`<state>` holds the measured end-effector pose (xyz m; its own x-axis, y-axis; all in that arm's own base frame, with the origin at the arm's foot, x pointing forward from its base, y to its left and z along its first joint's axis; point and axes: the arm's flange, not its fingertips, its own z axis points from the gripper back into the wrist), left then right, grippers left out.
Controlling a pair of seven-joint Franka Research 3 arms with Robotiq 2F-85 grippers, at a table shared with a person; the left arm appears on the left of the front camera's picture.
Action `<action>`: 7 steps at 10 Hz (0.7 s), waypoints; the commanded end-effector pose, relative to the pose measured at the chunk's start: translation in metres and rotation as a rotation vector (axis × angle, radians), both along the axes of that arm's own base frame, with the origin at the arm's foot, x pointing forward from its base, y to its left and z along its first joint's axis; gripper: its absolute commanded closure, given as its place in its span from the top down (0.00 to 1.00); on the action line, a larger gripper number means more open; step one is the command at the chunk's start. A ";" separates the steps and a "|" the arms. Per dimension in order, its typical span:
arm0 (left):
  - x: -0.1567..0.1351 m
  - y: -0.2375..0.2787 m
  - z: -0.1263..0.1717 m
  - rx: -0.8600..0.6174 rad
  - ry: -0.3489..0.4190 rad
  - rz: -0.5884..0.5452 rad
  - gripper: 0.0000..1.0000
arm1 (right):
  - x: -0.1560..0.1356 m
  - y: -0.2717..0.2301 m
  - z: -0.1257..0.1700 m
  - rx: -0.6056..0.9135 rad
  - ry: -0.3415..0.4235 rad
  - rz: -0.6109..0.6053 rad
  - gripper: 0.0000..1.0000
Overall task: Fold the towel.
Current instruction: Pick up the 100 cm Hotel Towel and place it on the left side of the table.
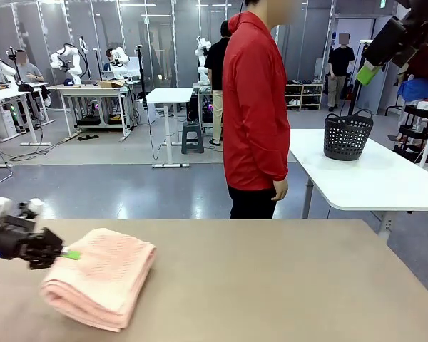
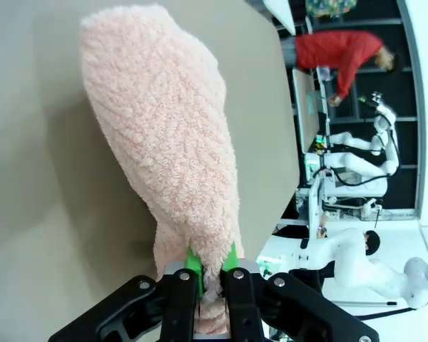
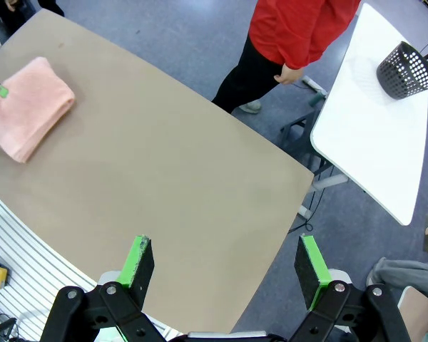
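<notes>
The salmon-pink towel (image 1: pixel 100 278) lies folded into a thick bundle at the left of the tan table (image 1: pixel 285 285). My left gripper (image 1: pixel 70 254) is at its left end, shut on the towel's edge. In the left wrist view the green pads (image 2: pixel 193 269) pinch a fold of the towel (image 2: pixel 164 142), which stretches away over the tabletop. My right gripper (image 1: pixel 367 73) hangs high at the upper right, far from the towel. In the right wrist view it (image 3: pixel 225 263) stands open and empty above the table, with the towel (image 3: pixel 28 107) small at the far left.
A person in a red jacket (image 1: pixel 255 107) stands at the table's far edge, arms down. A black perforated basket (image 1: pixel 347 135) sits on a white side table (image 1: pixel 385 185) to the right. The tan tabletop right of the towel is bare.
</notes>
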<state>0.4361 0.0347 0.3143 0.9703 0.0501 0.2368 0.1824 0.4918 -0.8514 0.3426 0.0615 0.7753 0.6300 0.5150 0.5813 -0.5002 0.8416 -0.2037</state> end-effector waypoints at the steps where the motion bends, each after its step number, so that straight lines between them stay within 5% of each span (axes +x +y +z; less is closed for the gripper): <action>1: 0.006 0.056 0.007 -0.017 -0.045 -0.032 0.12 | -0.001 0.000 0.000 0.001 0.004 -0.001 1.00; 7: -0.001 0.155 0.002 0.085 -0.109 0.038 0.12 | -0.001 0.000 0.000 0.001 0.004 -0.001 1.00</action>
